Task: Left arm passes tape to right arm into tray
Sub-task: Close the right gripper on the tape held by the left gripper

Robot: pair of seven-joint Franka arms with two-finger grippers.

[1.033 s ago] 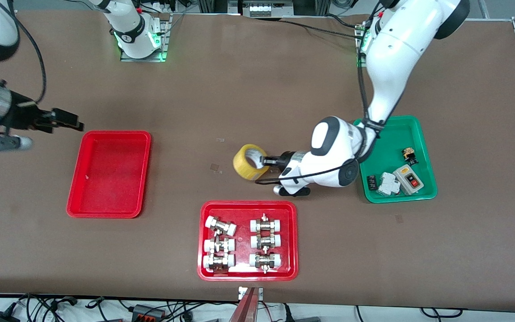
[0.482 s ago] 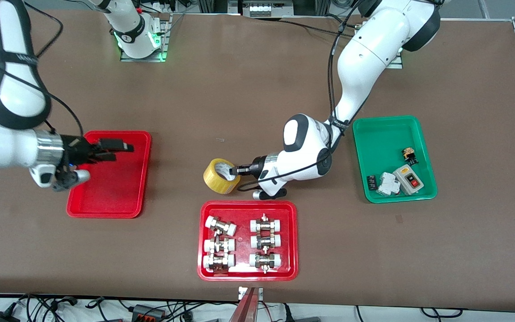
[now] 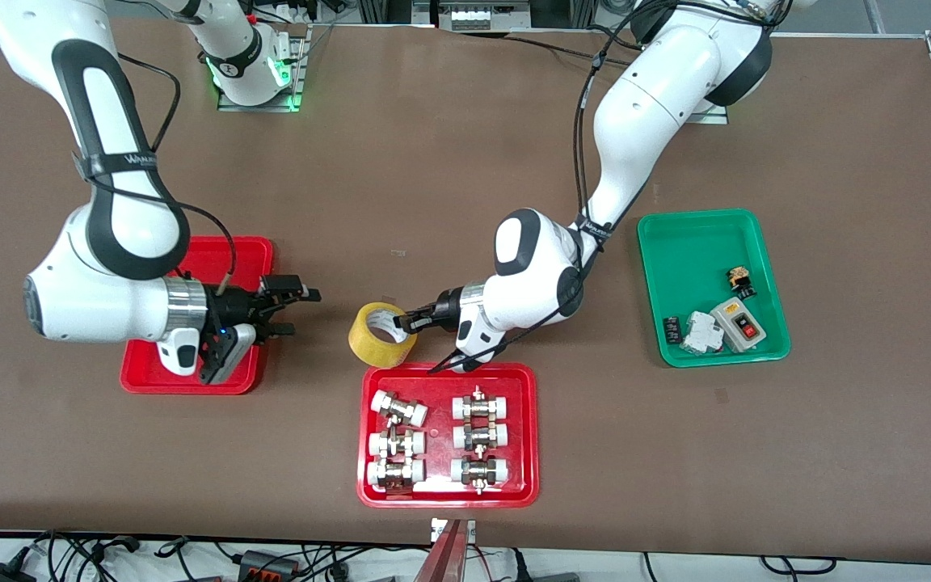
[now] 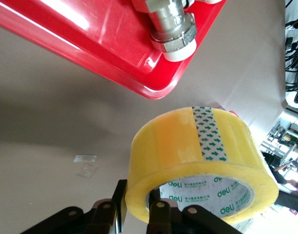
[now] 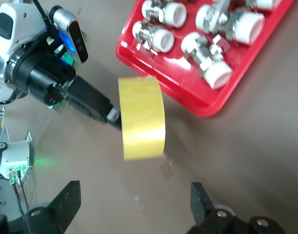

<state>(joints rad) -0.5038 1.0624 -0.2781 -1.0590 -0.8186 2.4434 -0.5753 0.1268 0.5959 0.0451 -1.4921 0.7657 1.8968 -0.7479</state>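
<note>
The brown table (image 3: pixel 449 162) carries three trays set well apart, which leaves open ground in the middle for a handover. The plain red tray (image 3: pixel 215 259), toward the right arm's end, is where the roll is meant to finish, and nothing can be seen lying in the part of it that shows. The wider red tray with pipe fittings (image 3: pixel 448 380) sits nearest the front camera, and the green tray (image 3: pixel 704 234) with switches lies toward the left arm's end; both look like bystanders to this job. The left gripper (image 3: pixel 407 322) hangs over bare table just above the rim of the fittings tray, clamped on the tape (image 3: pixel 382 334) through the wall of the ring, one finger inside the hollow core. That grip, I judge, keeps the roll's outer band free and turned toward the other arm, as the right wrist view shows, where the yellow band (image 5: pixel 140 117) faces the camera edge-on between two spread fingertips (image 5: pixel 66 202). The right gripper (image 3: pixel 292 309) is over the table just beside the plain red tray, jaws wide and empty, pointed at the roll with a clear gap between them. The handover looks about to start; the roll is not yet shared.
</note>
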